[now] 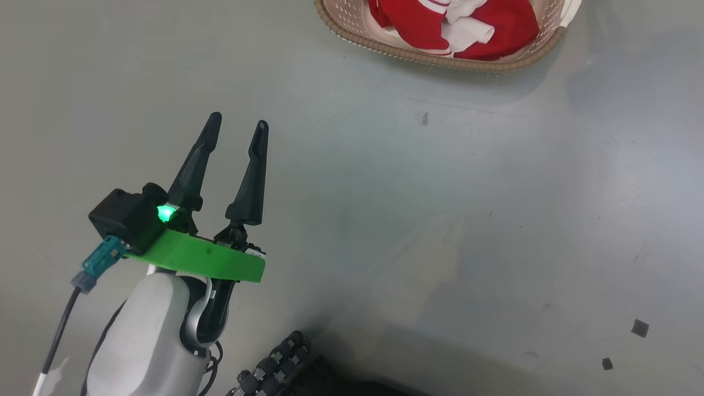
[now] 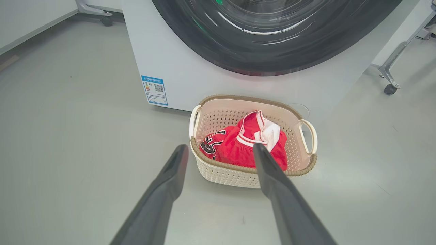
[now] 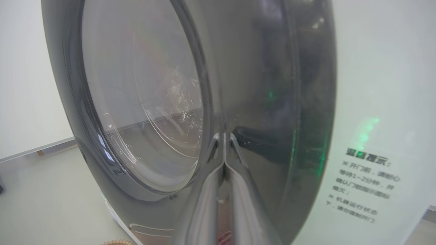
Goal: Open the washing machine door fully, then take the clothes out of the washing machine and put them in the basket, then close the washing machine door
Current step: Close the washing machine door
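Your left gripper (image 1: 239, 121) hangs wide and empty near the basket (image 2: 224, 177), where the clothes (image 2: 238, 149) already lie. Your right gripper (image 3: 223, 136), pinched shut on nothing, has its tips at the rim of the door (image 3: 153, 102); only closing looks left, and you cannot tell whether it has latched.

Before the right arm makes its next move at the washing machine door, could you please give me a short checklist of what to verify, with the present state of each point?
1. Red jersey lies inside the cream basket: ok.
2. Left gripper is open and empty, over the floor, apart from the basket: ok.
3. Right gripper is shut, with its tips at the glossy black rim of the washing machine door: ok.
4. Door lies close against the white front of the washing machine: ok.
5. Door is fully latched: cannot tell.
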Robot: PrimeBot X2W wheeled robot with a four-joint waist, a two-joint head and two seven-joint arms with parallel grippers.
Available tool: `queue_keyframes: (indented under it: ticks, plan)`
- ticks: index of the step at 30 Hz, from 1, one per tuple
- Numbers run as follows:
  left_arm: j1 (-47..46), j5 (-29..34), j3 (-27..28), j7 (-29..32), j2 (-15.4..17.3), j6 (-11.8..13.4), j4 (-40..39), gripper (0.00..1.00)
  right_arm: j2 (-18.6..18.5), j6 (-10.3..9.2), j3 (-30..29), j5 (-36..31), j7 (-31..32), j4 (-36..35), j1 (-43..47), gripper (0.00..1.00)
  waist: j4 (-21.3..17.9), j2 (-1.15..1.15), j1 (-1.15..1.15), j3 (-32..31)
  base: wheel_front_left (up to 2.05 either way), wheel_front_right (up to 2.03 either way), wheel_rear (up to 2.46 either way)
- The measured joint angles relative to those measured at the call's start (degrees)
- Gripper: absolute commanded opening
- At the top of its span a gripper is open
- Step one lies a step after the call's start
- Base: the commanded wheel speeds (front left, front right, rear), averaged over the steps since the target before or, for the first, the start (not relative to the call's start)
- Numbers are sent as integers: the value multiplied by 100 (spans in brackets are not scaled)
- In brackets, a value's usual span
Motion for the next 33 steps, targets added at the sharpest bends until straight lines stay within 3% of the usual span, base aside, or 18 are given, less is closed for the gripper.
queue_keyframes:
  ticks: [11, 16, 27, 33]
  plan:
    - [-3, 63, 159, 0, 54, 0, 189, 100, 140, -34, 164, 1, -359, 594, 738, 0, -142, 0, 0, -464, 0, 0, 0]
    - [-2, 352, 164, 0, 280, 0, 221, 100, 224, -33, 116, 96, -404, 680, 1136, 0, -269, 0, 0, -796, 0, 0, 0]
    - [281, 417, 459, 0, 379, 0, 314, 100, 554, -35, -52, 404, -455, 543, 2204, 0, -763, 0, -1, -1590, 0, 0, 0]
    - [545, 655, 626, 0, 641, 0, 330, 100, 783, -45, -221, 544, -456, 79, 2930, 0, -1104, 0, -1, -2041, 0, 0, 0]
